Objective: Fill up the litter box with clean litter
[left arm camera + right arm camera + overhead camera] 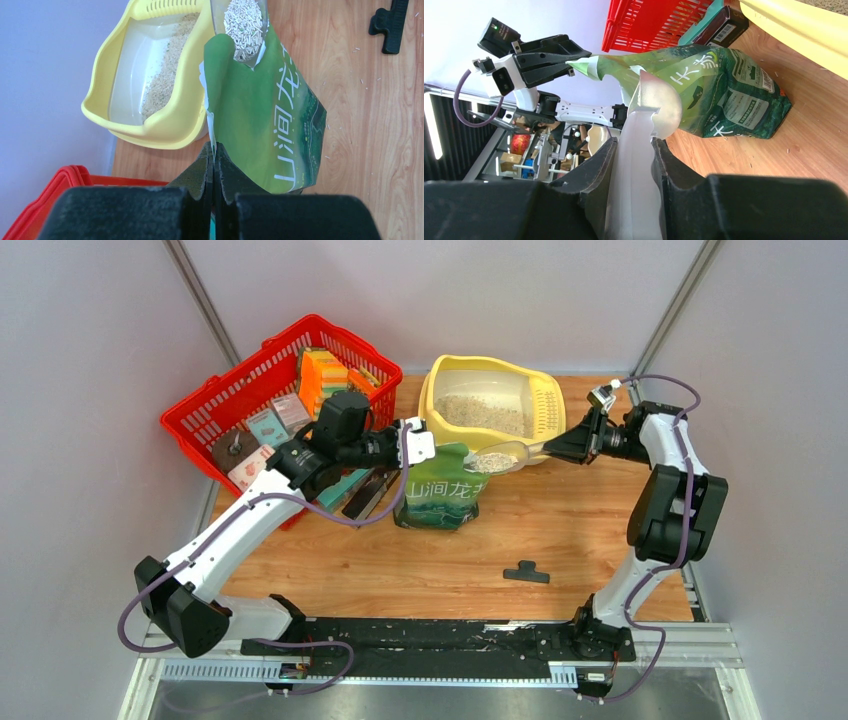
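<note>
The pale yellow litter box point(437, 390) stands at the back of the table with clean litter point(485, 414) spread in its white basin; it also shows in the left wrist view point(150, 131). My left gripper point(418, 445) is shut on the torn top edge of the green bag point(445, 490), holding it upright point(214, 150). My right gripper point(562, 448) is shut on the handle of a clear scoop point(497, 460). The scoop holds litter point(243, 25) and hovers over the bag's mouth, just in front of the box. In the right wrist view my right gripper point(634, 145) clamps the white handle.
A red mesh basket point(215, 405) with several packages stands at the back left, beside my left arm. A black clip point(526, 572) lies on the wood near the front. Stray granules dot the table by the bag. Grey walls close in both sides.
</note>
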You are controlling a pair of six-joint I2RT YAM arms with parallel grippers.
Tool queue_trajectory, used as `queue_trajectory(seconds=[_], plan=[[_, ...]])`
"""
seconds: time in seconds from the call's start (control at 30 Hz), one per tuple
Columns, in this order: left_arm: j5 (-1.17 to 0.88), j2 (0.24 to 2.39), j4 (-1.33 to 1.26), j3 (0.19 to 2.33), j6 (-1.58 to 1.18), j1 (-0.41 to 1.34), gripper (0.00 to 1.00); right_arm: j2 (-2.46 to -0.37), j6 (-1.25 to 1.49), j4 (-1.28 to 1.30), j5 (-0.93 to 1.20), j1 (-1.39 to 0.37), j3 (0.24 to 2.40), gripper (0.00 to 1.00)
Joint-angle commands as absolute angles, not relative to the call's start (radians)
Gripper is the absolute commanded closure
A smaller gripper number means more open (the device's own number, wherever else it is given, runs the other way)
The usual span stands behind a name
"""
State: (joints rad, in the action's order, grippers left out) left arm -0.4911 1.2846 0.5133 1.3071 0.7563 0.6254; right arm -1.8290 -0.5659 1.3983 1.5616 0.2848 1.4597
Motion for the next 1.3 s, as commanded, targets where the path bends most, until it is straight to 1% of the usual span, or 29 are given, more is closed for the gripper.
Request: queue_trajectory(seconds=[0.0, 0.27, 0.43, 0.7, 0.97, 1.17, 1.27], plan=[[-0.488, 1.272, 0.469, 1.390, 0.738, 0.611, 1.00, -1.767, -0.611, 1.666, 1.598, 0.290, 1.486, 1.00], [-0.489, 1.301, 0.512, 1.442, 0.733, 0.614, 1.00, -1.723, -0.566, 1.667, 1.601, 0.276, 1.448, 1.00], [-0.480, 1.316, 0.532, 1.468, 0.738, 0.620, 1.00, -1.776, -0.549, 1.667, 1.635, 0.268, 1.459, 1.00], [-0.420, 1.388, 0.477, 1.516, 0.713, 0.623, 1.00, -1.879, -0.543, 1.667, 1.637, 0.270, 1.620, 1.00], [-0.316, 1.500, 0.364, 1.592, 0.635, 0.623, 1.00, -1.988, -0.546, 1.667, 1.637, 0.262, 1.684, 1.00], [-0.262, 1.560, 0.347, 1.649, 0.583, 0.623, 1.00, -2.085, -0.528, 1.666, 1.638, 0.258, 1.831, 1.00], [-0.230, 1.586, 0.348, 1.687, 0.542, 0.623, 1.00, -2.137, -0.528, 1.667, 1.638, 0.255, 1.870, 1.00]])
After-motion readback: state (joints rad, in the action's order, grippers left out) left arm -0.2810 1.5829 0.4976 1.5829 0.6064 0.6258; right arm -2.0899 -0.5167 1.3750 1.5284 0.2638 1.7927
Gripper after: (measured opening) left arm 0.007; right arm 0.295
